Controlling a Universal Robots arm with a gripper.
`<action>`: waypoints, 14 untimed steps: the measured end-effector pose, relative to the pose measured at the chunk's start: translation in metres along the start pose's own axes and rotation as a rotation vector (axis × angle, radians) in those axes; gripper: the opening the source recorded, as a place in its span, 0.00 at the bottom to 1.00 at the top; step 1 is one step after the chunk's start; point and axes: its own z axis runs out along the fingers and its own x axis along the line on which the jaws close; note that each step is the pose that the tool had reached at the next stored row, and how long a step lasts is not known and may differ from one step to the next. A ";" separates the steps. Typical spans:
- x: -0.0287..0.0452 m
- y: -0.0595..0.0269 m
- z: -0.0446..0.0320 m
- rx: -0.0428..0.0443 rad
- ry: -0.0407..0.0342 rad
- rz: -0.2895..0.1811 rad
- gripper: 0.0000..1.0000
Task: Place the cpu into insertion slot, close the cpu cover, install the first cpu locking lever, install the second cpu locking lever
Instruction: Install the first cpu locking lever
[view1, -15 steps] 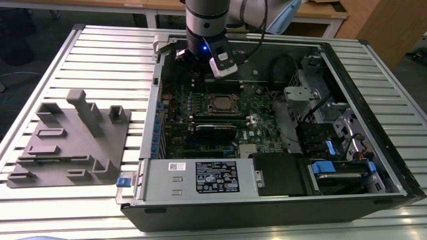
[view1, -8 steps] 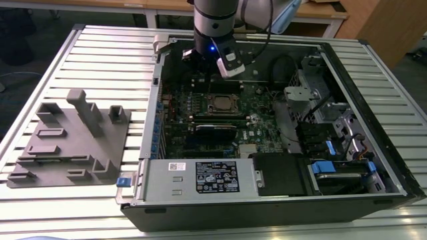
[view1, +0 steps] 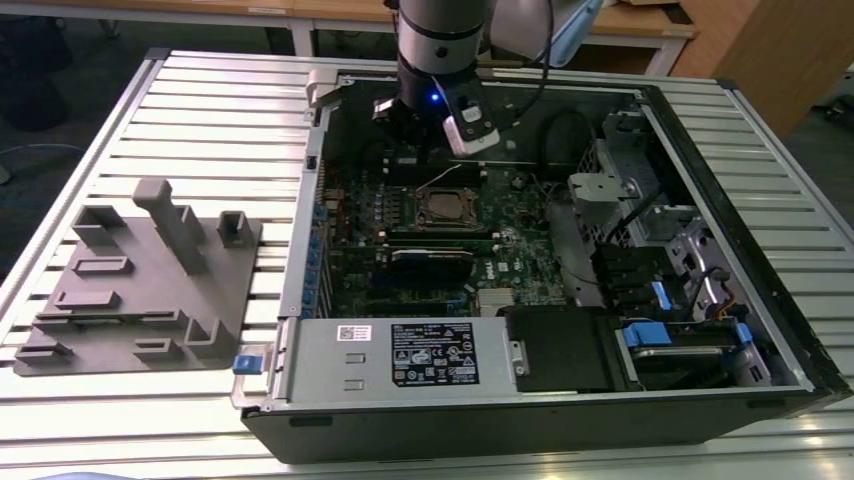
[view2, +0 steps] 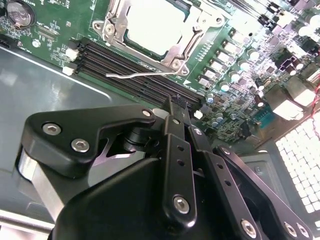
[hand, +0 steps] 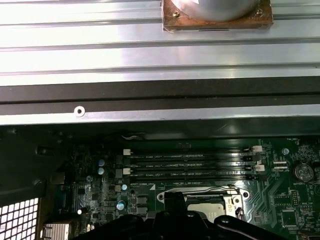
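The cpu (view2: 150, 22) lies in the insertion slot (view1: 447, 208), its silver top showing through the cutout of the cpu cover (view2: 172, 49), which is folded down over it. One thin metal locking lever (view2: 145, 74) stands free of its catch, reaching out across the memory slots. My gripper (view2: 178, 106) hovers a little above the board beside the memory slots, short of the socket, with its black fingers pressed together and nothing between them. In the exterior view the gripper (view1: 411, 155) hangs over the far edge of the motherboard, just behind the socket.
The open computer case (view1: 747, 130) lies on a slatted metal table (view1: 200, 110). A power-supply box (view1: 400, 355) fills its near edge, and drive bays (view1: 667, 270) sit on the exterior view's right. A grey fixture block (view1: 134, 280) is outside the case. Memory slots (hand: 190, 165) border the socket.
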 end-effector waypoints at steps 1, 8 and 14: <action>-0.0004 0.0000 0.0000 0.0001 0.0001 0.000 0.11; -0.0015 0.0001 0.0000 0.0002 0.0001 0.000 0.11; -0.0024 0.0001 0.0000 0.0001 0.0001 0.000 0.11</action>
